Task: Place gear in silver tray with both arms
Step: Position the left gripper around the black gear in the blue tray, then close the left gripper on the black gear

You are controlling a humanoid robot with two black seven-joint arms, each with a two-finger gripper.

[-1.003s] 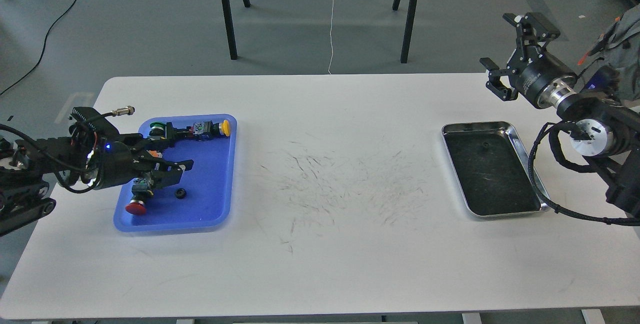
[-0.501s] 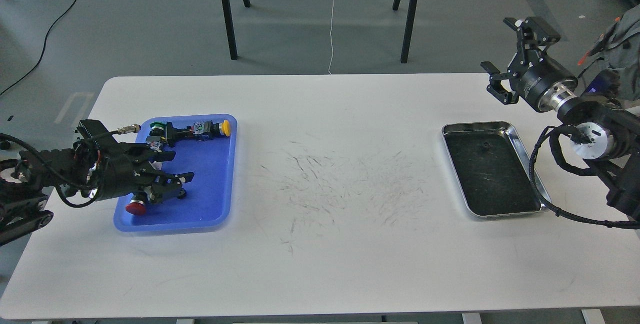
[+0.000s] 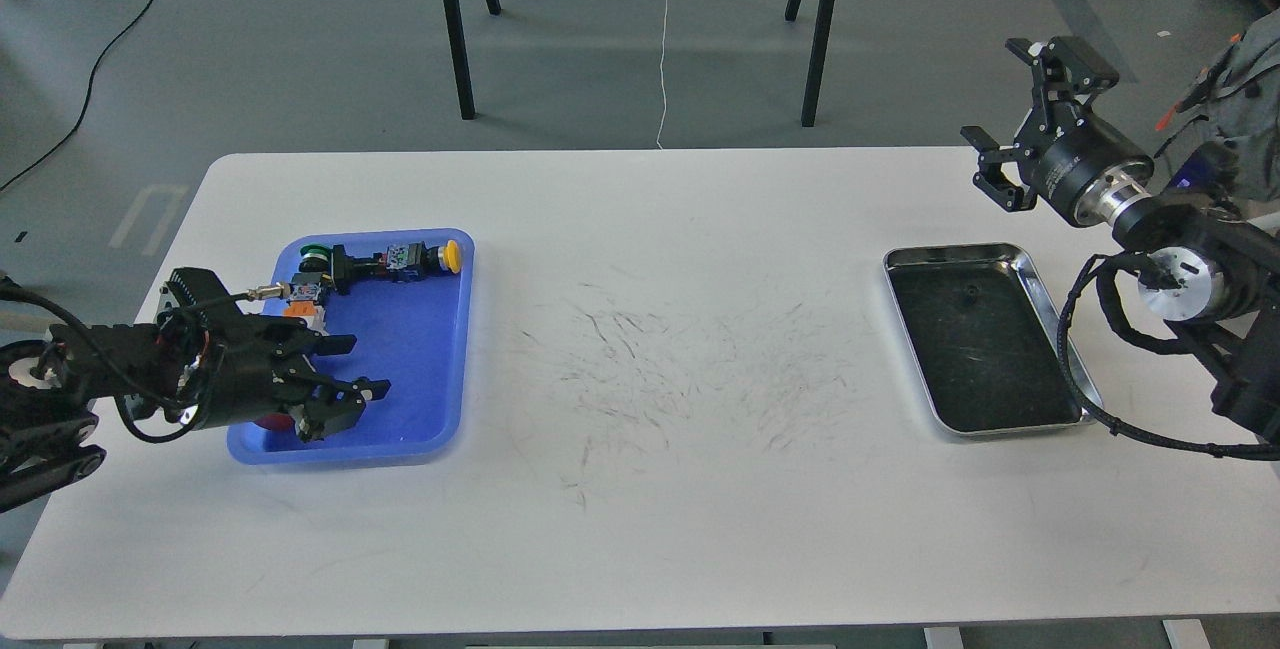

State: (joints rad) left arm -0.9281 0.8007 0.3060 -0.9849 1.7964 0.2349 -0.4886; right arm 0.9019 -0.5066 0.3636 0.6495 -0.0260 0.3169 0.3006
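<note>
Your left gripper (image 3: 345,369) reaches low over the near end of the blue tray (image 3: 420,349), fingers spread; the gear isn't visible, so whether they hold anything I cannot tell. Your right gripper (image 3: 1025,119) hangs raised beyond the silver tray (image 3: 1040,279), fingers wide apart and empty. Blue tray holds a yellow button (image 3: 452,254), green one (image 3: 316,252). Silver tray carries one small dark speck (image 3: 968,294).
</note>
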